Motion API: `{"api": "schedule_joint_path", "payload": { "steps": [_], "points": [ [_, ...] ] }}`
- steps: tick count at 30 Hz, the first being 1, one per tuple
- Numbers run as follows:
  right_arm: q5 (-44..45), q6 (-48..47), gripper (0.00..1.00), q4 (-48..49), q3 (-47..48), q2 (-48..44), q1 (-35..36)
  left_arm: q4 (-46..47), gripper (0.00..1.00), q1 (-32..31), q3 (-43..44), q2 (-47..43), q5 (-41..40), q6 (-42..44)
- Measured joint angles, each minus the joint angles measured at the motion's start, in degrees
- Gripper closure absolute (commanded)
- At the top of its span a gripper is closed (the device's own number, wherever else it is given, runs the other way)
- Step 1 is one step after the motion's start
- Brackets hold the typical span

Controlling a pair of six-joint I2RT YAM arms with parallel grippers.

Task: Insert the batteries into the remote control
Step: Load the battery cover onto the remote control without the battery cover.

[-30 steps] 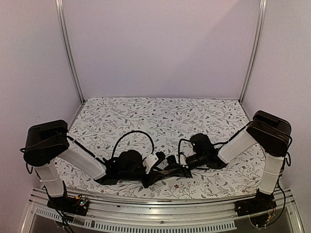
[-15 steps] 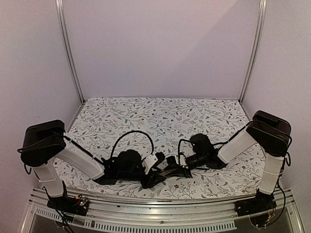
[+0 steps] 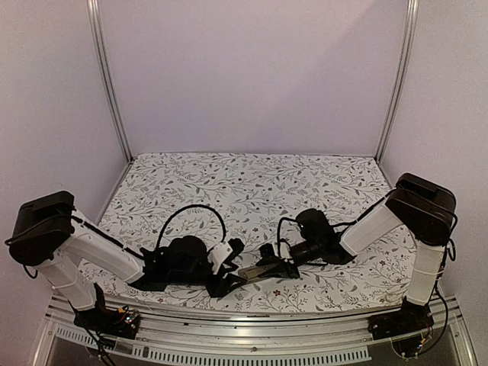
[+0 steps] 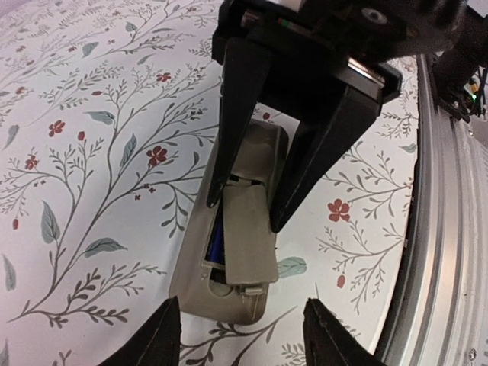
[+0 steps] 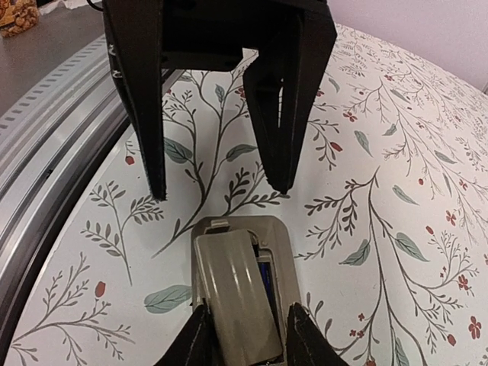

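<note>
left fingers [image 4: 164, 339]: wide, clear of the remote control [image 4: 258, 152]
right fingers [image 5: 200, 343]: holding the remote control
cover [image 4: 248, 229]: askew over its recess

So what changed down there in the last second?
The left gripper opened and pulled back to the left, off the remote, so its fingers now stand clear of it. The right gripper stayed closed around the remote. The remote stayed lying back-up on the table, with the loose cover resting askew over the battery slot.
</note>
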Motion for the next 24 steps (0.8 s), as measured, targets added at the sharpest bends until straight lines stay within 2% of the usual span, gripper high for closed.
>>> {"api": "schedule_joint_path", "payload": {
  "steps": [14, 24],
  "points": [
    [0.52, 1.33, 0.65, -0.44, 0.52, 0.22, 0.0, -6.08, 0.46, 0.0, 3.65, 4.74, -1.44, 1.46],
    [0.44, 1.14, 0.55, -1.33, 0.55, -0.17, 0.0, -4.24, 0.55, 0.0, 0.46, -0.52, -0.15, 1.44]
  ]
}}
